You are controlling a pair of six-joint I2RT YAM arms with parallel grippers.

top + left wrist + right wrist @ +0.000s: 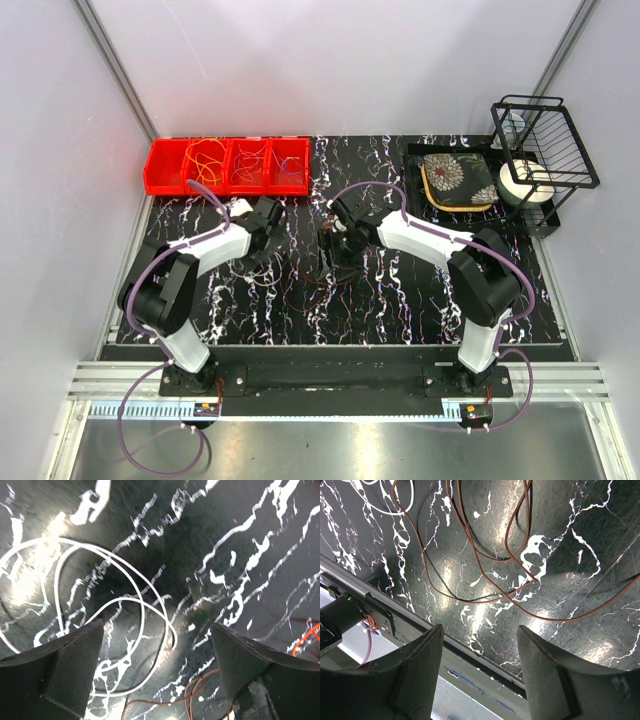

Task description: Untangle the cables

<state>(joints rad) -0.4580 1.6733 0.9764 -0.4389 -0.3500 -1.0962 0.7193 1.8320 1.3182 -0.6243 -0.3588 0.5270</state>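
At the far left, a red bin [160, 183] of 4 compartments holds a yellow cable [207, 160]. Our left gripper [156, 630] hangs wide open and empty over a white cable [120, 600] looped on the table [400, 300]. Our right gripper [479, 630] is open too, gripping nothing, above a brown cable [485, 601] lying in loops.

Glossy marble-patterned table [280, 555], smooth white cable [65, 539], shiny red plastic bins [165, 172], black metal wire rack [530, 99]
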